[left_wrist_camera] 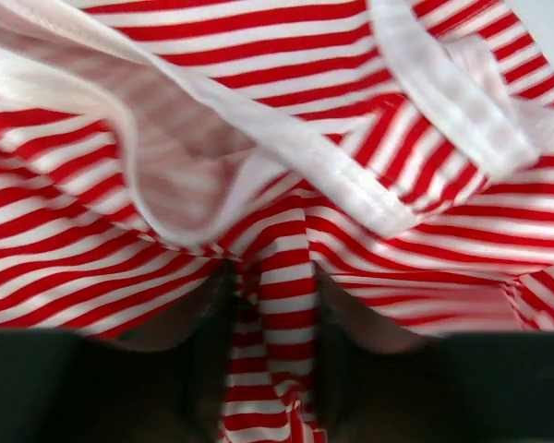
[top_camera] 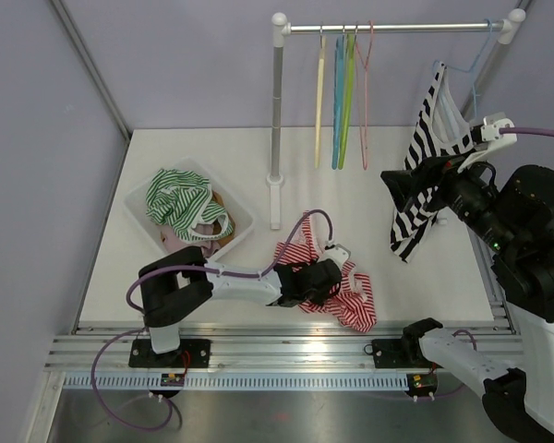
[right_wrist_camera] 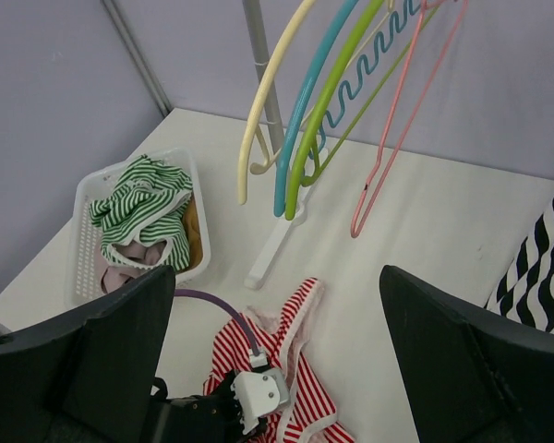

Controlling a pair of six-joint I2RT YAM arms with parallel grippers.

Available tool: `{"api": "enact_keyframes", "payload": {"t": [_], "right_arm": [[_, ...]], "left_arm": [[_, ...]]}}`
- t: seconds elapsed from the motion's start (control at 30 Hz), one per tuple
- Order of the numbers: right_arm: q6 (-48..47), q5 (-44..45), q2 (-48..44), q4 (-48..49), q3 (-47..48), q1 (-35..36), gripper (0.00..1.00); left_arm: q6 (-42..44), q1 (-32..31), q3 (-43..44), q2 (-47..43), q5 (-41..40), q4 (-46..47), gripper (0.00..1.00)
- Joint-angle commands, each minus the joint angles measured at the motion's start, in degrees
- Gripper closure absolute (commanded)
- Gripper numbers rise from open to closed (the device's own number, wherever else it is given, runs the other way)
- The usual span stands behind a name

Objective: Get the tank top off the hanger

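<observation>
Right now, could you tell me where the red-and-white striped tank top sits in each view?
Top external: the red-and-white striped tank top lies bottom centre, under the left gripper.
Left wrist: the tank top fills the frame, with a fold between the fingers.
Right wrist: the tank top lies bottom centre.
Shared landmark: the left gripper on the top.

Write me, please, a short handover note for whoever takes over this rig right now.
Left gripper: closed on a fold of the red-striped tank top, which lies on the table, off any hanger.
Right gripper: open, empty, raised beside the black-and-white tank top.
That top hangs on the light blue hanger at the rail's right end.
Done: red-striped top is off.
Left: probably slip the black-and-white top off its hanger.
</observation>
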Motion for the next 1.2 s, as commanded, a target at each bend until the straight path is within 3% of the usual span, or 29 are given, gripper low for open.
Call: {"api": "enact_keyframes", "payload": {"t": [0.0, 0.07, 0.33, 0.53, 0.73, 0.97, 1.13, 1.17], "right_arm": [[0.2, -3.7, -1.5, 4.2, -2.5, 0.2, 0.0], [0.2, -3.0, -2.4, 4.2, -3.5, 0.1, 0.01], [0.0, -1.0, -4.2, 4.8, -5.4, 0.2, 0.01], [0.5, -0.2, -5.6, 5.3, -6.2, 0.1, 0.0], [0.7, -0.1, -6.2, 6.0, -6.5, 0.1, 0.0], [0.9, -0.7, -5.5, 7.0, -6.6, 0.2, 0.0], [0.9, -1.6, -5.3, 7.5, -6.6, 0.1, 0.0], [1.0, -1.8, -5.2, 7.8, -6.7, 0.1, 0.01]], "left_arm": [[-2.6, -0.7, -0.8, 0.8, 1.9, 1.2, 0.85], [-3.0, -0.7, -0.9, -2.0, -1.0, -0.7, 1.0], [-4.8, -0.6, 0.2, -16.7, -18.1, -13.0, 1.0], [-7.0, 0.3, 2.8, -28.3, -27.5, -23.1, 1.0], [-8.0, 5.4, 8.7, -38.3, -32.9, -33.4, 1.0], [-1.8, 20.1, 16.4, -45.7, -28.5, -36.1, 1.0], [-0.1, 32.1, 20.9, -43.8, -21.0, -39.1, 1.0], [0.0, 37.2, 21.2, -43.3, -18.8, -39.2, 1.0]]}}
